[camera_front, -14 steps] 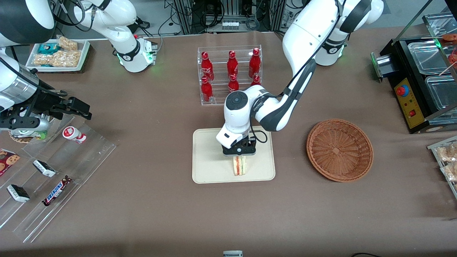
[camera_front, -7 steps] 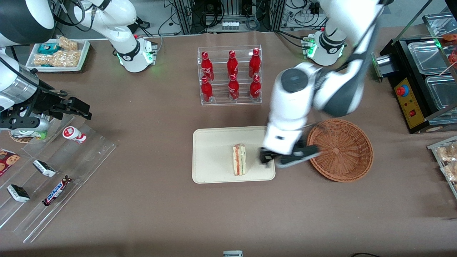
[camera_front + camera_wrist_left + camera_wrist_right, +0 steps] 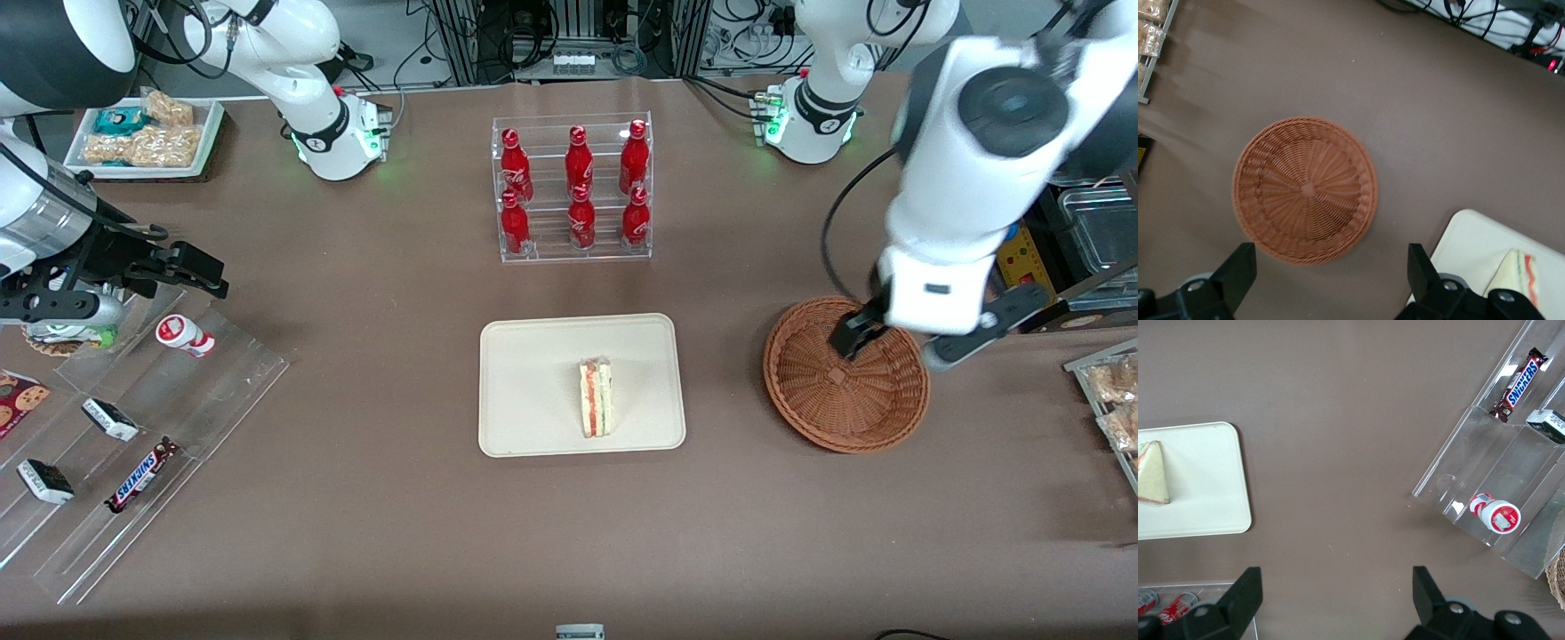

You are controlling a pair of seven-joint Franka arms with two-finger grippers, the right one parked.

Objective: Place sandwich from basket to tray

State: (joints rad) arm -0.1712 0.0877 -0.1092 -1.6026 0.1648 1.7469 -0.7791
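The sandwich (image 3: pixel 597 397) stands on its edge on the tray (image 3: pixel 533 391), with nothing gripping it. The basket (image 3: pixel 831 400) sits beside the tray, toward the working arm's end of the table. The gripper (image 3: pixel 898 341) hangs above the basket, its fingers (image 3: pixel 1237 272) spread wide apart and holding nothing.

Even, bright overhead light across the brown desk (image 3: pixel 356 551); shadows soft and short. The sandwich (image 3: pixel 597 396) and tray (image 3: pixel 533 373) read sharp in the front view. The claw (image 3: pixel 898 342), above the basket (image 3: pixel 805 418), has fingers spread and slightly smeared by motion. Wrist view of the basket (image 3: pixel 1305 190) is mildly soft. Faint glare on the clear bottle rack (image 3: pixel 572 124). Green lamp glow at the arm bases.
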